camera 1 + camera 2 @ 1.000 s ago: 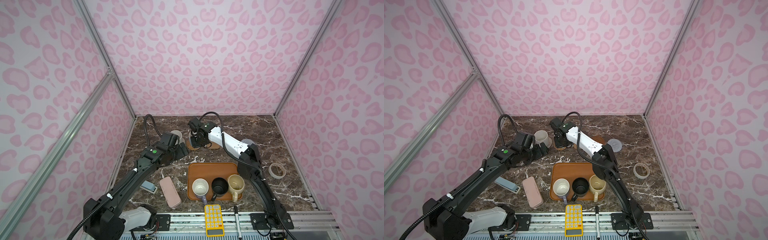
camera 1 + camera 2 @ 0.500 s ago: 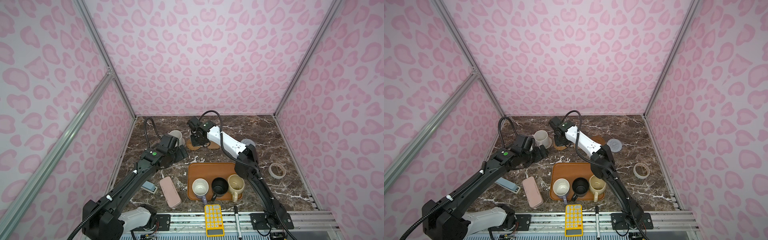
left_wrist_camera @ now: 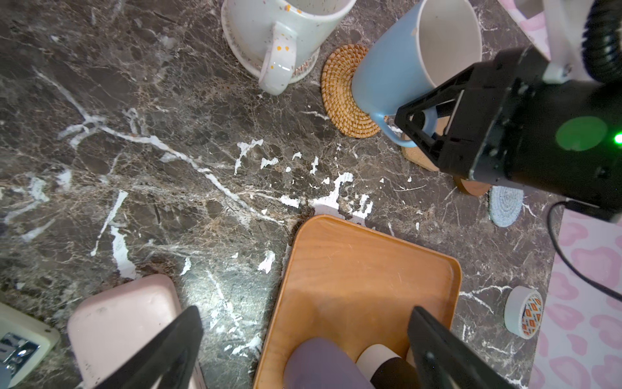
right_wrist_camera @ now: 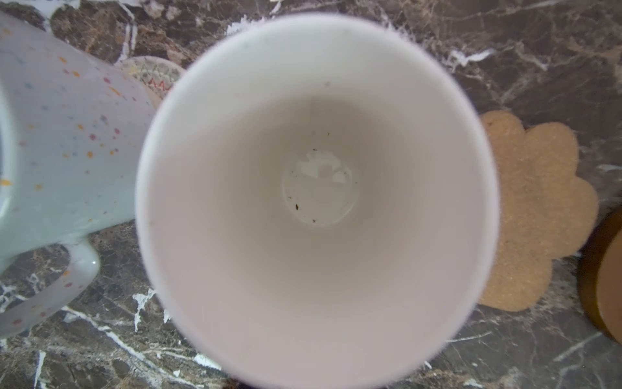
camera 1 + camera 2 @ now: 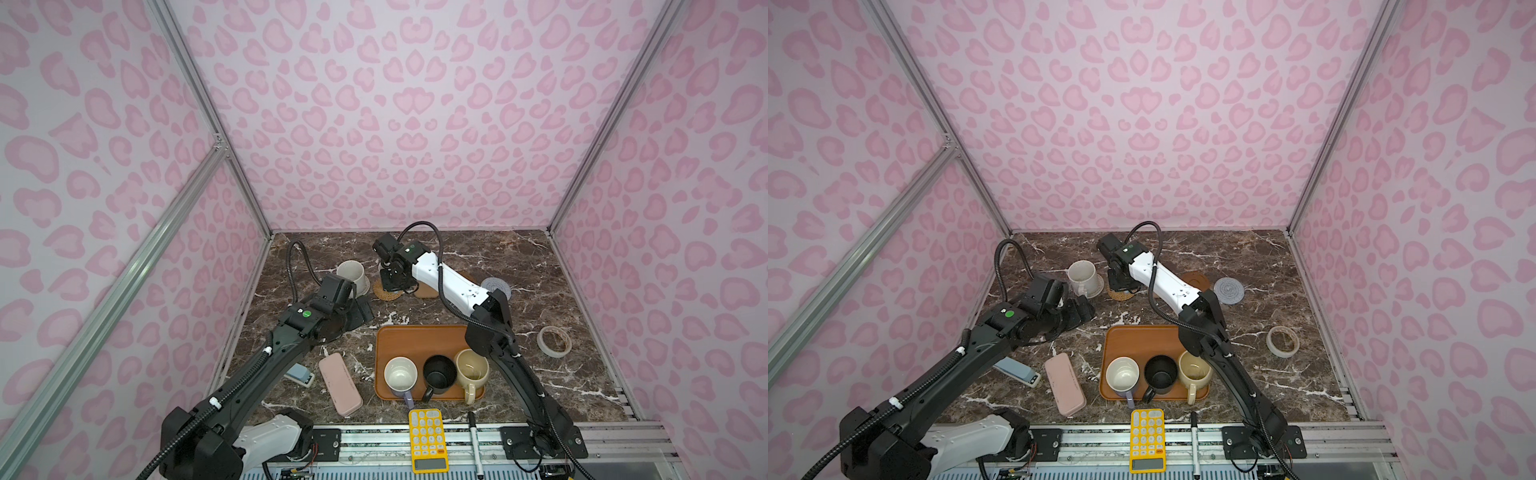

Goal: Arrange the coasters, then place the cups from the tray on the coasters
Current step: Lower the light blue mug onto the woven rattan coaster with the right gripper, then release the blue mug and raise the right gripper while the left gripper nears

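Pink-spotted walls [image 5: 395,124] enclose veined marble tabletop [image 5: 561,291] bearing tray [image 5: 419,345].

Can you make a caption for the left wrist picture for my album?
Light blue mug on the rattan coaster, right gripper at its handle, beside the speckled mug.

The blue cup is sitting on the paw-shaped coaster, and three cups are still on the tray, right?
Not quite. The light blue cup sits on the round rattan coaster, as the left wrist view shows. The paw-shaped coaster beside it is bare. The rest is right: the lavender cup, the black cup and the cream cup are still on the tray.
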